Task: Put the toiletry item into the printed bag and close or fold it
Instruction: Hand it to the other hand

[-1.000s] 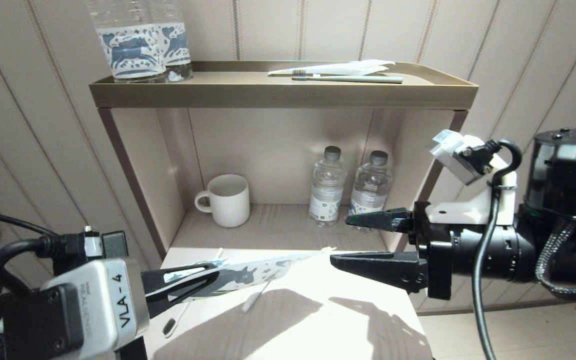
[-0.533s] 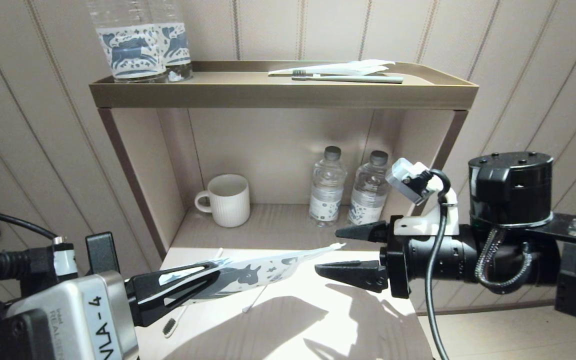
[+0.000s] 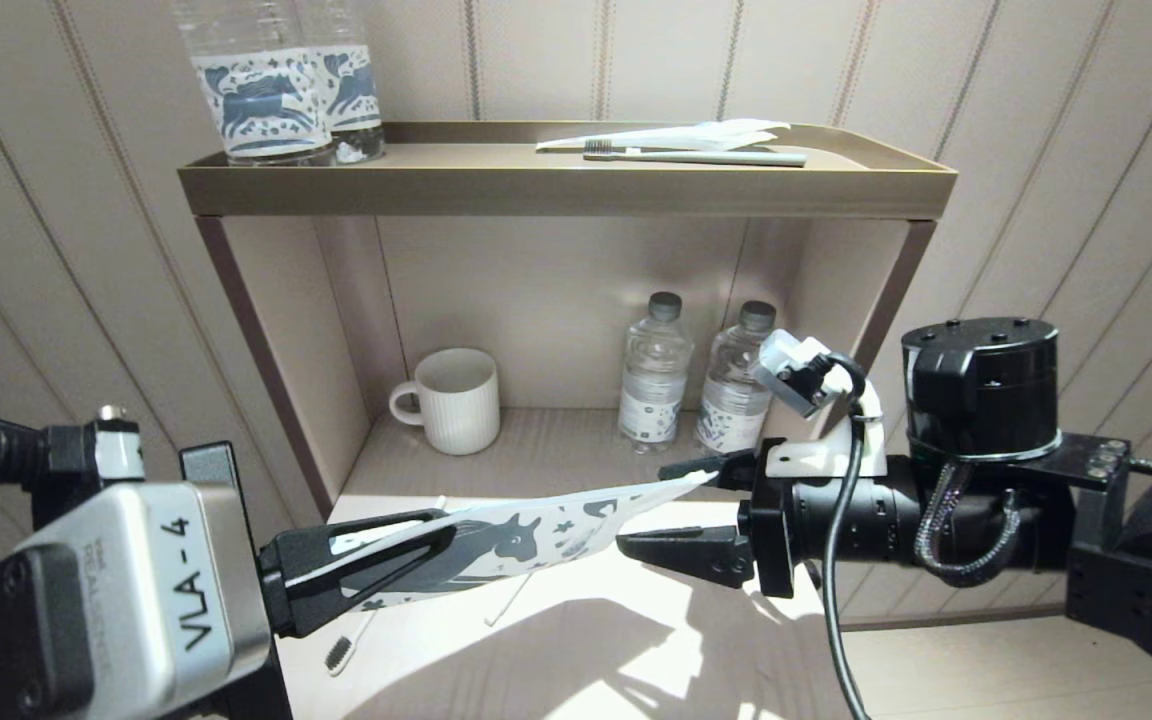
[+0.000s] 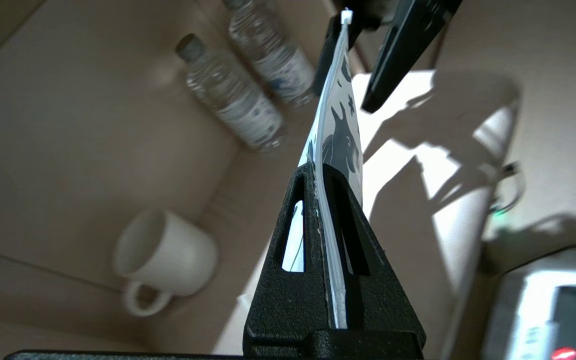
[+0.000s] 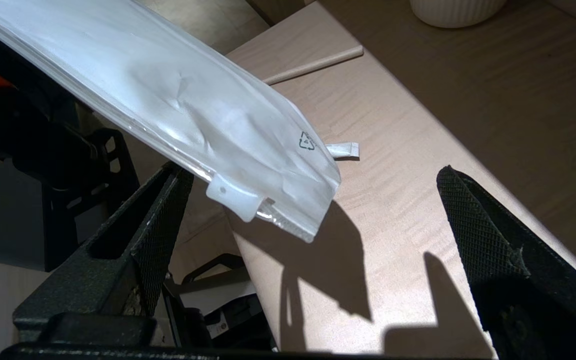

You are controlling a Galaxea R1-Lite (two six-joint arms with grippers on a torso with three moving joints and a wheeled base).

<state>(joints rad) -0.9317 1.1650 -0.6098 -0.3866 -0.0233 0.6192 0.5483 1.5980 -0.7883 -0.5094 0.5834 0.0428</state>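
Mid-frame, the printed bag (image 3: pixel 536 535) is being pinched tight by the left gripper (image 3: pixel 366 570); its free end should be caught squarely between the wide-open right gripper (image 3: pixel 681 510) jaws.

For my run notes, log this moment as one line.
left tool: shut on printed bag, held above table | right tool: open around bag's free end | toothbrush: on table

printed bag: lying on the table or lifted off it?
Lifted. The left tool is shut on the printed bag, holding it roughly level above the table; its free end reaches between the open right tool's fingers.
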